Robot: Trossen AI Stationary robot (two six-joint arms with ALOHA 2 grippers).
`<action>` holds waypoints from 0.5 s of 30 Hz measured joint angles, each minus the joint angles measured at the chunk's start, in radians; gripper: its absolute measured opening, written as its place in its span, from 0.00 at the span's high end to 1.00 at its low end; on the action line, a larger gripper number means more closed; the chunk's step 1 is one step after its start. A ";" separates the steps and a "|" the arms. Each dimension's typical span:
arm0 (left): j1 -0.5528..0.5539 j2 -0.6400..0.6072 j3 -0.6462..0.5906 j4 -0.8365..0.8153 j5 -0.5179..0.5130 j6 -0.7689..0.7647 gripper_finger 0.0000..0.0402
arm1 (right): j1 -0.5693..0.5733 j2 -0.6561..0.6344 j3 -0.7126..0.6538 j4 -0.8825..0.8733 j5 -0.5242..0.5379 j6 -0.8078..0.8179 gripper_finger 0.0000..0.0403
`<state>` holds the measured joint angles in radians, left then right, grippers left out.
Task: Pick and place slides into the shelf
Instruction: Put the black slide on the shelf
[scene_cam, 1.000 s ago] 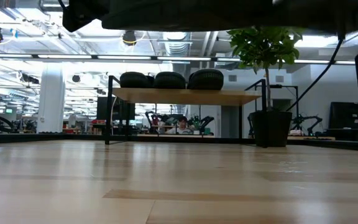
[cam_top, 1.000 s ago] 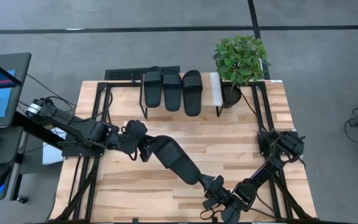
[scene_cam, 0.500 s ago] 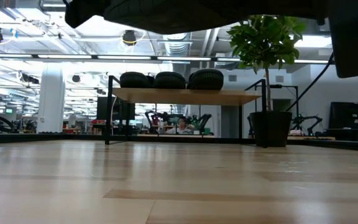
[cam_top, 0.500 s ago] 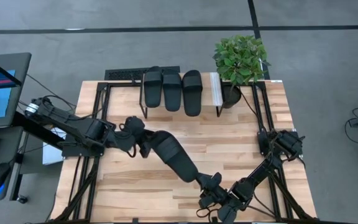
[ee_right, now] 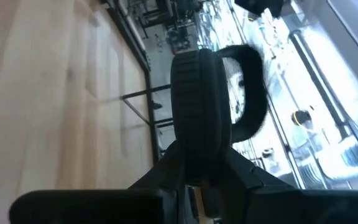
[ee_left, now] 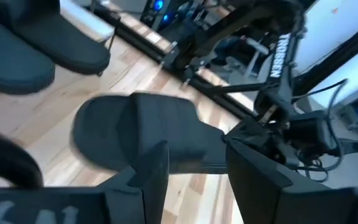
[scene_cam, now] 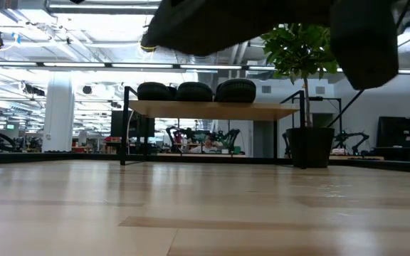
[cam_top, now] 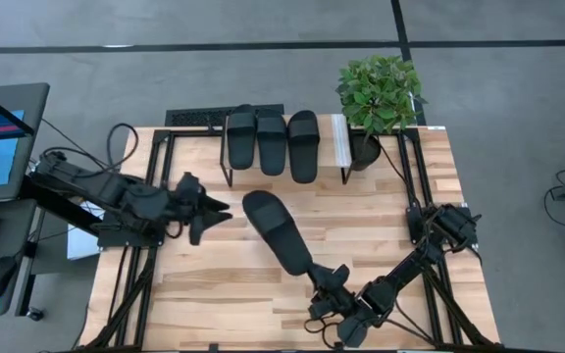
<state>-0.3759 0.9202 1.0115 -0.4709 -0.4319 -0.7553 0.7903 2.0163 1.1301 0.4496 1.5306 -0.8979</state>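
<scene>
Left hand [cam_top: 216, 207] released slide [cam_top: 278, 231], backed away; right hand [cam_top: 324, 284] alone holds it

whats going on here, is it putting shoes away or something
Yes, a two-armed robot is putting black slides on a low wooden shelf at the far side of the table. Three slides already sit on it, beside a potted plant. The right gripper is clamped on the heel end of the fourth slide, holding it up above the table. The left gripper is off to the side with its fingers open, clear of the slide.
</scene>
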 joint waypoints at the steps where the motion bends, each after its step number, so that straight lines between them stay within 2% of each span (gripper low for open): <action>1: -0.001 -0.014 0.000 -0.002 -0.001 0.015 0.63 | -0.001 0.000 0.000 0.000 0.011 0.007 0.88; 5: -0.015 -0.079 0.000 -0.005 -0.035 0.076 0.63 | -0.003 -0.001 0.000 -0.016 0.045 0.032 0.88; 12: -0.146 -0.090 0.000 -0.009 -0.297 0.146 0.63 | -0.054 -0.001 0.000 -0.022 0.044 0.041 0.88; 15: -0.198 -0.063 -0.001 -0.012 -0.370 0.151 0.63 | -0.086 -0.001 0.000 -0.022 0.043 0.064 0.88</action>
<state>-0.5742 0.8568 1.0107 -0.4828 -0.8022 -0.6042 0.7039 2.0155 1.1301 0.4274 1.5741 -0.8336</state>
